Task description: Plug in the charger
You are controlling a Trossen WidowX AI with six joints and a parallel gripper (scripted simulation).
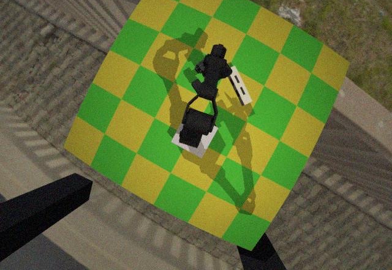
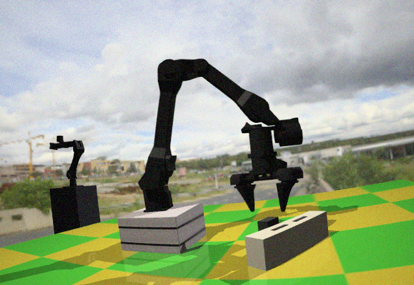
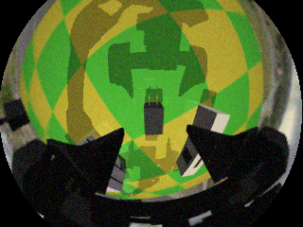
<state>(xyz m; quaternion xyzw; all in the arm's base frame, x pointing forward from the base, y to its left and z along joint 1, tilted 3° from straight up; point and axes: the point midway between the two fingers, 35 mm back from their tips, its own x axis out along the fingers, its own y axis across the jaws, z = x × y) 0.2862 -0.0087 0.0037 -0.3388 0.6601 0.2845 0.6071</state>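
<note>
The charger (image 2: 268, 223) (image 3: 153, 122) is a small dark block on the checkered table, behind the power strip in the exterior view. Its two brass prongs (image 3: 152, 99) point toward the top of the wrist view. The top view does not show it; the arm covers that area. The power strip (image 1: 239, 84) (image 2: 287, 250) (image 3: 220, 121) is a long pale box with dark sides and two dark outlets on top. It stands apart from the charger, at the right in the wrist view. My gripper (image 2: 268, 211) (image 3: 156, 130) is wide open and empty, pointing down above the charger, not touching it.
My arm's pale base block (image 1: 201, 150) (image 2: 147, 236) stands left of the strip in the exterior view. A smaller black arm (image 2: 74, 161) on a dark pedestal (image 2: 68, 208) is at the far left. Dark beams (image 1: 47, 208) (image 1: 263, 254) show near the lower edge of the top view.
</note>
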